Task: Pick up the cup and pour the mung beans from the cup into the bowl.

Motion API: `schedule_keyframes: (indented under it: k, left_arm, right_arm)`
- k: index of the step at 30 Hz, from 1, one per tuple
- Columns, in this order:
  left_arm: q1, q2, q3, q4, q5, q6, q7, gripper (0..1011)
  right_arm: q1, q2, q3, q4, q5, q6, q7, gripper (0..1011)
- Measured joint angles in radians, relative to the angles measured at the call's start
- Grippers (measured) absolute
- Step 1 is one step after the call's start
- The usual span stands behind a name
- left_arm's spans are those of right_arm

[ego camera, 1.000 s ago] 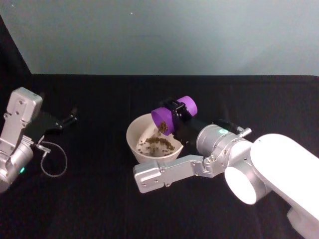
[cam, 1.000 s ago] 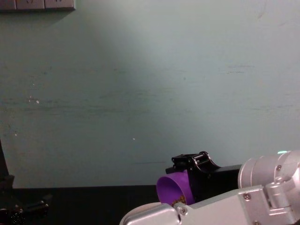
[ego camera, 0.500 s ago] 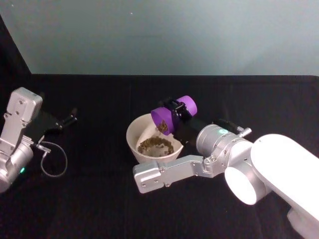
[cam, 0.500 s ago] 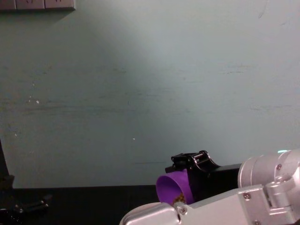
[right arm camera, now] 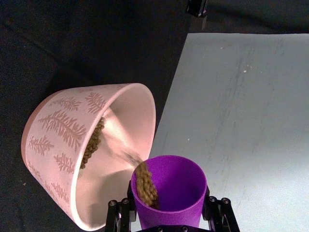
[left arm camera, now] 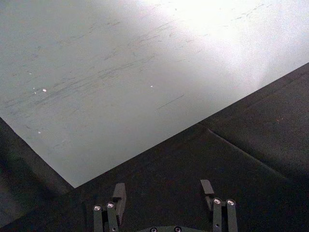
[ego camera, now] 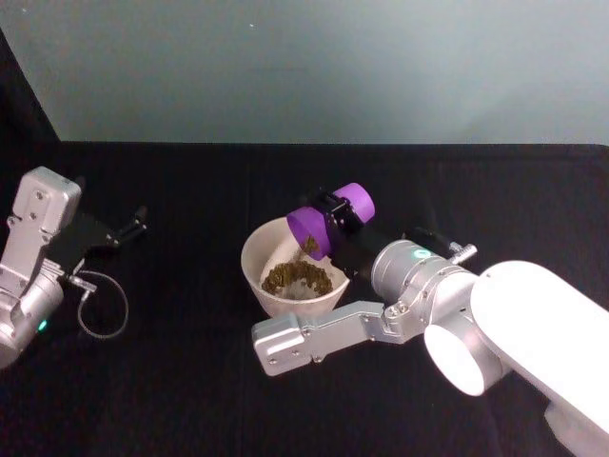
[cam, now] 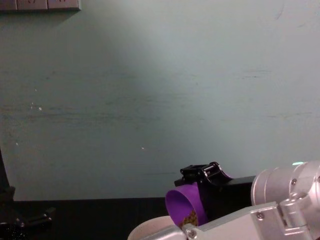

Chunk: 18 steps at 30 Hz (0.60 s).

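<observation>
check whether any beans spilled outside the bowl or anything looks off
Nothing stands out. The right gripper holds the cup tipped over the bowl, and the beans stream from its lip into the bowl; I see none on the table around it. The left gripper sits open at the left, idle.

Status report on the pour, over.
Right claw shut on the cup, tipped over the bowl. Mung beans pouring in, some at the cup's lip. Left claw open, parked left. Nothing in the way.
</observation>
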<state>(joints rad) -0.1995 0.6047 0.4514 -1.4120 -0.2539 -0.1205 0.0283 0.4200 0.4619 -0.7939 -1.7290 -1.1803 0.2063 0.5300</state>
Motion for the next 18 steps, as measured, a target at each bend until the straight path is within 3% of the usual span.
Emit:
schedule_keyframes:
  k: [18]
  left_arm:
    - [0.000,0.000,0.000,0.000,0.000,0.000,0.000,1000]
  right_arm:
    - [0.000,0.002,-0.012,0.000,-0.036,0.004,0.002,735]
